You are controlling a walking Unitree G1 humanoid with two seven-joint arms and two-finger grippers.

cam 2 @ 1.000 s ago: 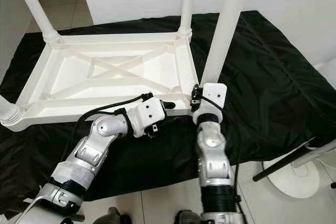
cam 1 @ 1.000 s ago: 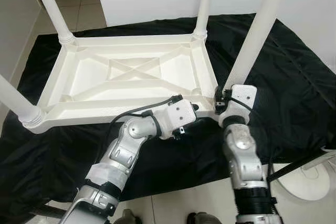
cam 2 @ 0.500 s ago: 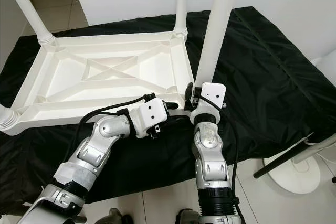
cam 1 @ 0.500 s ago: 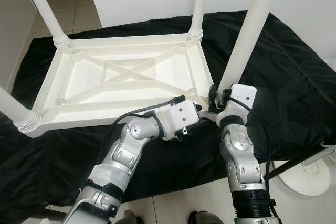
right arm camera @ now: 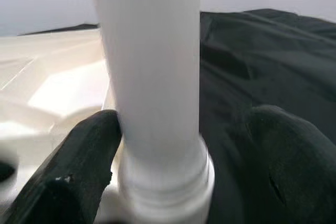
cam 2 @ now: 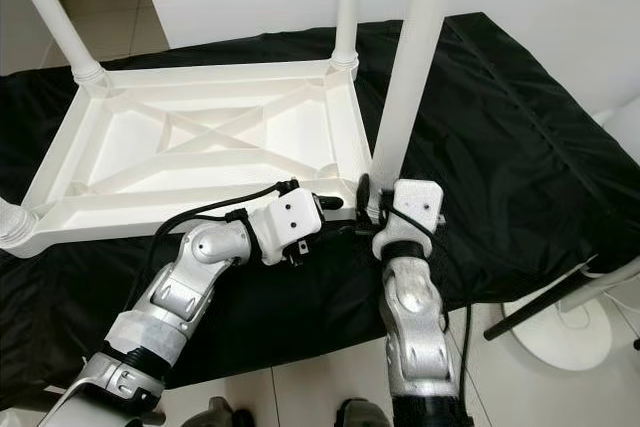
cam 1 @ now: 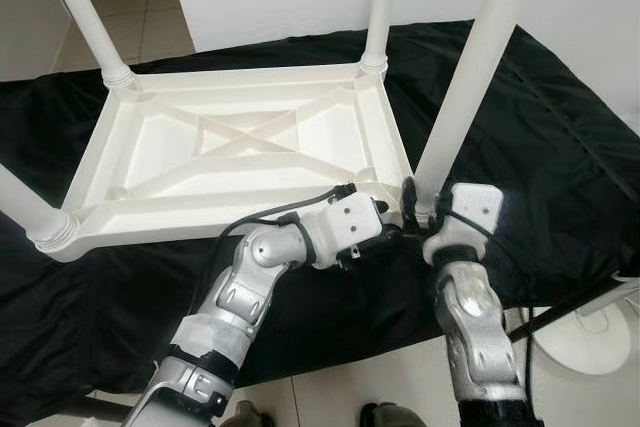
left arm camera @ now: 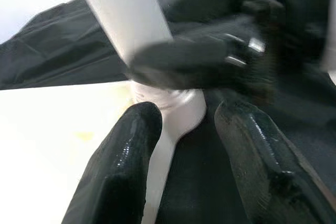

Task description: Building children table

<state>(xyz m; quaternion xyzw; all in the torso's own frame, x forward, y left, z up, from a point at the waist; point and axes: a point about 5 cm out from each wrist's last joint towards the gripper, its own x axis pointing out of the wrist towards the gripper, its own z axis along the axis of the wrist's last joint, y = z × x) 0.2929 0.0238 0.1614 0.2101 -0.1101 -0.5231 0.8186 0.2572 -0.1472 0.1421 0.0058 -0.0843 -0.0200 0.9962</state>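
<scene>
My right gripper (right arm camera: 173, 171) straddles the near-right leg (cam 1: 470, 77) of the upturned white table (cam 1: 240, 147) with fingers apart, my left gripper (left arm camera: 184, 145), fingers spread, at that corner's edge, black cloth (cam 1: 560, 147) open beyond.

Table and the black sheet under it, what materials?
Table: looks like moulded plastic, cream, slight sheen; cast-in cross ribs underneath and a smooth tubular leg. Black sheet: thin synthetic fabric, probably nylon-like; it creases and glints faintly. Neither is certain by look alone.
</scene>
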